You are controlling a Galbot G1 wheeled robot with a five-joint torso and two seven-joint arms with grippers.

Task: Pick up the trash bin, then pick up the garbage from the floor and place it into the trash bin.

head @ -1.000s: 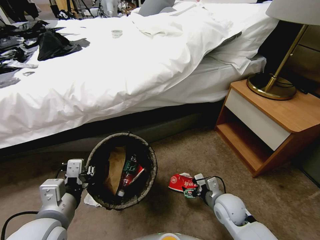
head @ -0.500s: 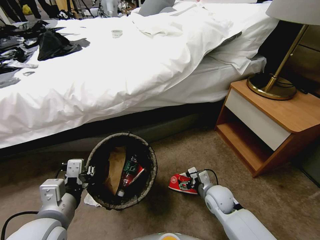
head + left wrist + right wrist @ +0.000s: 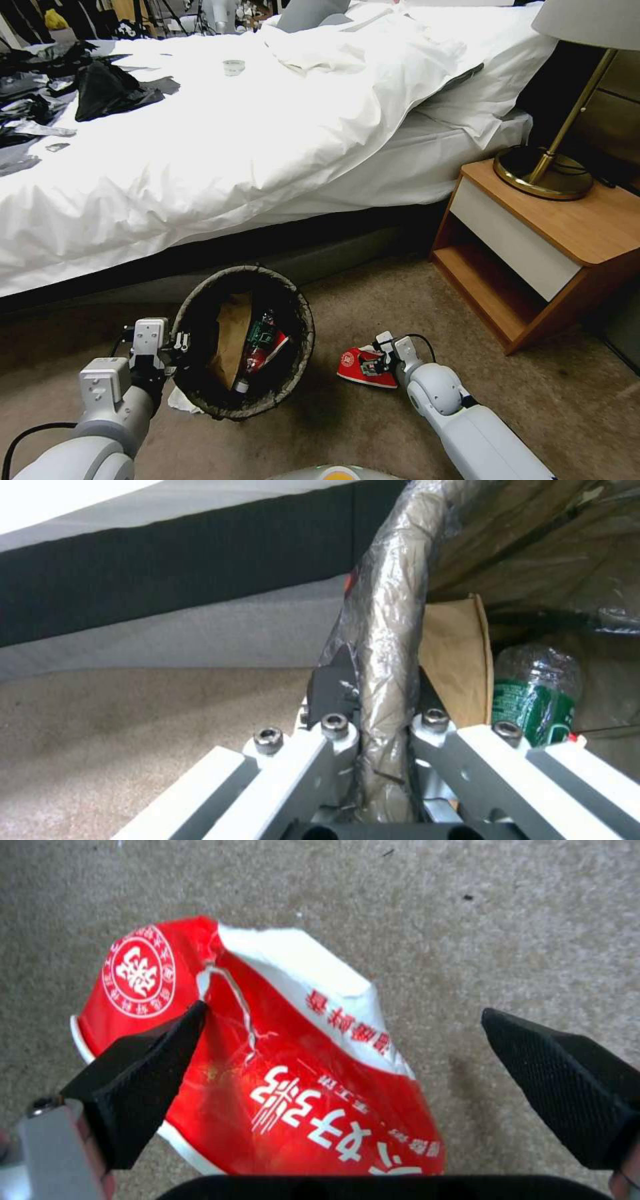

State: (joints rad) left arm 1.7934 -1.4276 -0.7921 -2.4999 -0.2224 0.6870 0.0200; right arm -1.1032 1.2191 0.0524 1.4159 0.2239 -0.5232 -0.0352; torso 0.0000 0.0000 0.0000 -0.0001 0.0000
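The trash bin (image 3: 308, 333), round with a dark bag folded over its rim, stands on the carpet by the bed. Inside it lie a brown paper scrap (image 3: 230, 337), a green bottle (image 3: 259, 337) and a red carton piece. My left gripper (image 3: 175, 347) is shut on the bin's near-left rim (image 3: 393, 605), one finger inside and one outside. To the right of the bin a crushed red-and-white carton (image 3: 355, 367) lies on the floor. My right gripper (image 3: 375, 360) hangs low over it, open; the black fingertips (image 3: 167, 1050) straddle the carton (image 3: 280, 1065). A white tissue (image 3: 179, 400) peeks out beside the bin's base.
The white bed (image 3: 233, 147) runs along the far side, its dark base just behind the bin. A wooden nightstand (image 3: 533, 253) with a brass lamp (image 3: 543, 173) stands at the right. Open carpet (image 3: 567, 407) lies right of the carton.
My right gripper has moved forward and left, coming down over the red carton. The left gripper and the bin have stayed still.
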